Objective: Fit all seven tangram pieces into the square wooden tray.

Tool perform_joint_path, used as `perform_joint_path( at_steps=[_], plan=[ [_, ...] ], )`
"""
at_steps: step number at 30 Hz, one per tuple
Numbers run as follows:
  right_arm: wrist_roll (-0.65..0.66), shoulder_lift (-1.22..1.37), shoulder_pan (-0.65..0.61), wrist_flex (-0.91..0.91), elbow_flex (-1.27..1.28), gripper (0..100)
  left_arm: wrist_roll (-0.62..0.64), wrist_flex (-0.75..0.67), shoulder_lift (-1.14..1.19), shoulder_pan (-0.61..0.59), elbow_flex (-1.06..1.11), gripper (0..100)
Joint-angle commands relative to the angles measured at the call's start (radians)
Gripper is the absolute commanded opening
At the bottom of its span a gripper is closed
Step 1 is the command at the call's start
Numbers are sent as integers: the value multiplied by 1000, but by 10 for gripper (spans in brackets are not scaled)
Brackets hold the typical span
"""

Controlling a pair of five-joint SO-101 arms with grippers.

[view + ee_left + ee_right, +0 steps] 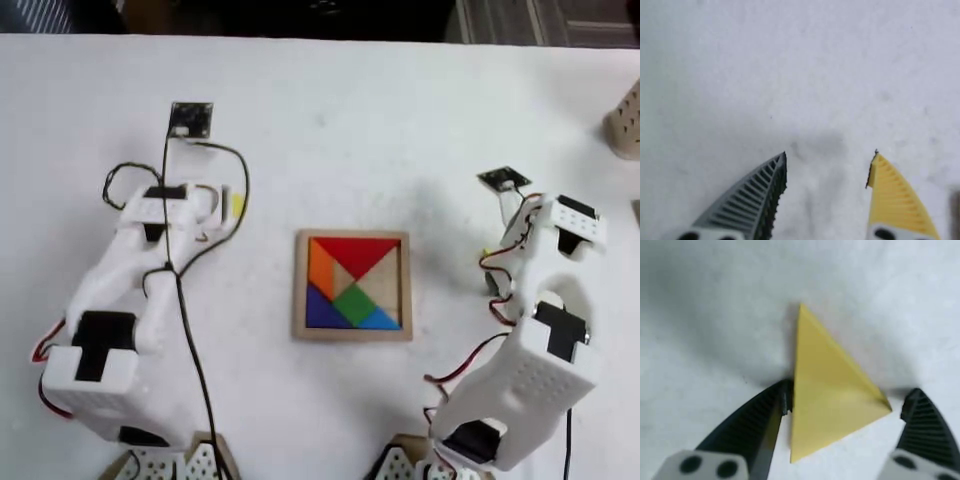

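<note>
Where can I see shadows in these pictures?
Right wrist view: a dark shadow hugs the edges of the yellow triangle on the white table. Left wrist view: a faint grey smudge lies on the table ahead of the left gripper. High view: soft grey shade lies right of the wooden tray.

A beige perforated object stands on the white table
</note>
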Motion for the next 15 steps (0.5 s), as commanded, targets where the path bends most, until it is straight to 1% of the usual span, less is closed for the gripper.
perform_joint_path(
  at_steps=[1, 5, 9, 10, 15],
  plan=[
    [-15, 64, 8, -8, -5, 351, 8, 3, -4, -15, -48, 286],
    [-23, 96, 16, -13, -8, 346, 8, 3, -4, -15, -48, 286],
    [-51, 93, 16, -13, -5, 264, 8, 3, -4, -15, -48, 286],
    [-51, 93, 15, -13, -5, 257, 8, 3, -4, -15, -48, 286],
    [-51, 102, 27, -13, -2, 262, 8, 3, -4, -15, -48, 286]
  ],
)
